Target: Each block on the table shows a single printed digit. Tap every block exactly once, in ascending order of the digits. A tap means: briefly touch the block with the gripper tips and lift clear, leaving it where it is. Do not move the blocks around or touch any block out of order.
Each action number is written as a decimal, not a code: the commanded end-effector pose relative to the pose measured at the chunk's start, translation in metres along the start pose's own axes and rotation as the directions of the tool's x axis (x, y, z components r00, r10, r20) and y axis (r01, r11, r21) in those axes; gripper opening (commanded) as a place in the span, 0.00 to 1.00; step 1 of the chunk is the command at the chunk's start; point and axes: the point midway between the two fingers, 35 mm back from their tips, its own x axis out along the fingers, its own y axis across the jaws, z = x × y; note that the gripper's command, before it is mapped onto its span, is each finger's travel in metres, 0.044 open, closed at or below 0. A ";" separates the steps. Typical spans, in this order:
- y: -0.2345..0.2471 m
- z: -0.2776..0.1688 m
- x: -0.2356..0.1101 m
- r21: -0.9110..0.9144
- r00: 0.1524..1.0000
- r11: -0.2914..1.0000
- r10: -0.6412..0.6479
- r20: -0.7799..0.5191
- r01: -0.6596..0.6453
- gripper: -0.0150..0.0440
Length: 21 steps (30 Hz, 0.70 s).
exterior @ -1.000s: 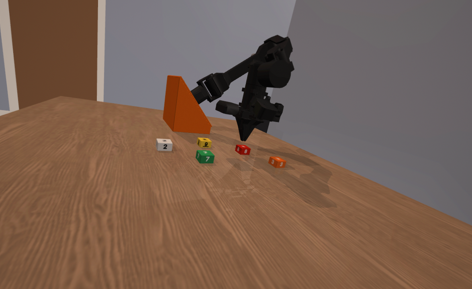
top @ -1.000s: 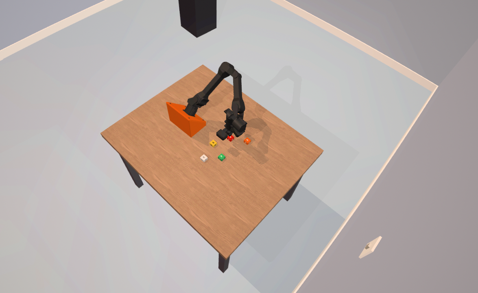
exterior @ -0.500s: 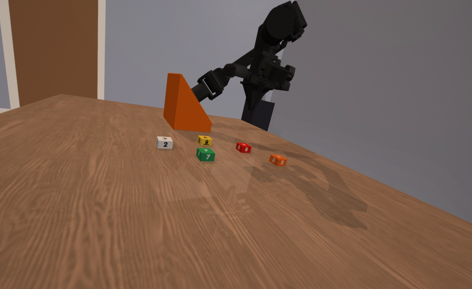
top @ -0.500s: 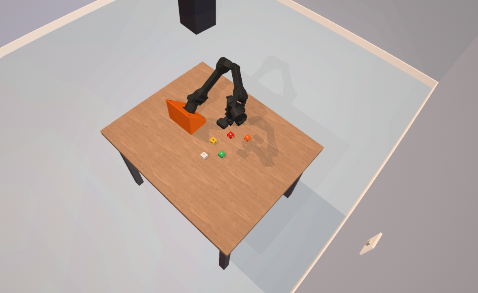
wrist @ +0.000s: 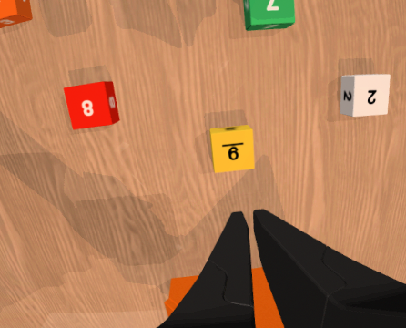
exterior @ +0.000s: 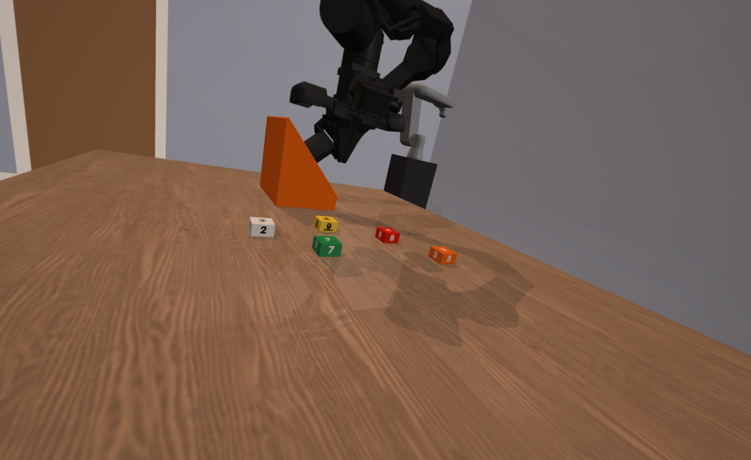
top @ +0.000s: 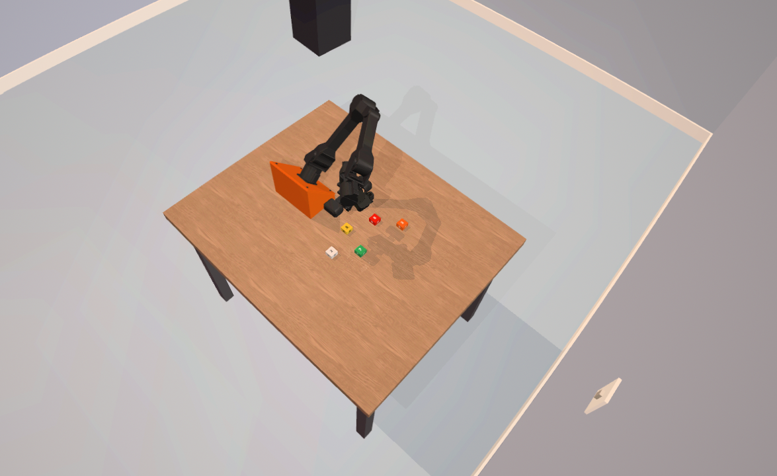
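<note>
My gripper (exterior: 342, 161) (wrist: 247, 220) is shut, with nothing between the tips, raised above the table on the base side of the yellow block. The yellow block (top: 346, 228) (exterior: 326, 223) (wrist: 232, 149) shows an underlined 9 and lies just beyond the fingertips in the wrist view. The red block (top: 374, 219) (exterior: 387, 235) (wrist: 92, 106) shows 8. The green block (top: 360, 251) (exterior: 326, 246) (wrist: 269, 14) shows 7. The white block (top: 331, 252) (exterior: 261, 227) (wrist: 366, 95) shows 2. The orange block (top: 401, 224) (exterior: 441, 255) (wrist: 7, 11) shows 3, cut off in the wrist view.
The orange wedge base (top: 296, 189) (exterior: 298, 177) (wrist: 182, 287) stands on the wooden table (top: 343, 331) (exterior: 195, 354) behind the blocks. The black arm rises from it and bends down over the base side of the blocks. Arm shadows fall across the table.
</note>
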 end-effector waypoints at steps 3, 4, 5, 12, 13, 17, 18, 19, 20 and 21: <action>0.000 -0.004 0.067 0.005 1.000 1.000 0.013 -0.013 -0.013 0.29; 0.001 -0.006 0.074 0.004 1.000 1.000 0.015 -0.014 -0.015 0.29; 0.001 -0.006 0.077 0.004 1.000 1.000 0.016 -0.014 -0.016 0.29; 0.001 -0.006 0.079 0.004 1.000 1.000 0.016 -0.014 -0.016 0.29; 0.001 -0.006 0.081 0.004 1.000 1.000 0.016 -0.014 -0.016 0.29; 0.001 -0.006 0.087 0.004 1.000 1.000 0.016 -0.014 -0.015 0.29; 0.001 -0.006 0.089 0.004 1.000 1.000 0.016 -0.014 -0.015 0.29; 0.001 -0.006 0.091 0.004 1.000 1.000 0.016 -0.014 -0.015 0.29; 0.001 -0.006 0.092 0.004 1.000 1.000 0.016 -0.014 -0.016 0.29; 0.001 -0.006 0.094 0.004 1.000 1.000 0.016 -0.014 -0.016 0.29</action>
